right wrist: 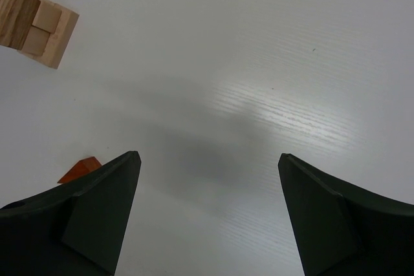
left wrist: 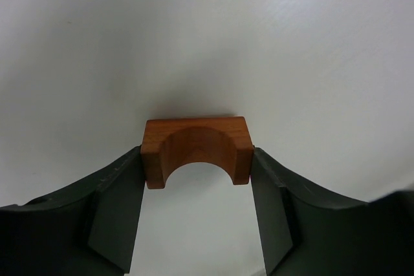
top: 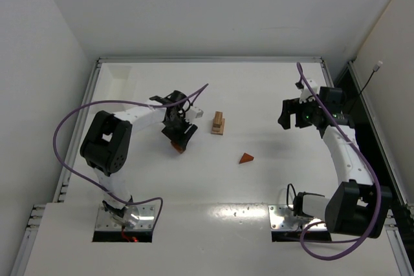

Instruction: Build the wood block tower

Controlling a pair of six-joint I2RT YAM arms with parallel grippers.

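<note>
Left gripper [left wrist: 197, 159]: clamps both sides of reddish-brown arch block [left wrist: 196, 135]. Right gripper [right wrist: 208, 159]: gapes wide, holds nothing. Wood block tower [top: 218, 123]: stands mid-table between both grippers, red wedge [top: 246, 158] nearby.

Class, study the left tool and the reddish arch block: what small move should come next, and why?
Probably raise the left tool slightly. Its fingers appear to press both sides of the arch block, which rests on the table, apart from the wood block tower where it likely belongs.
</note>
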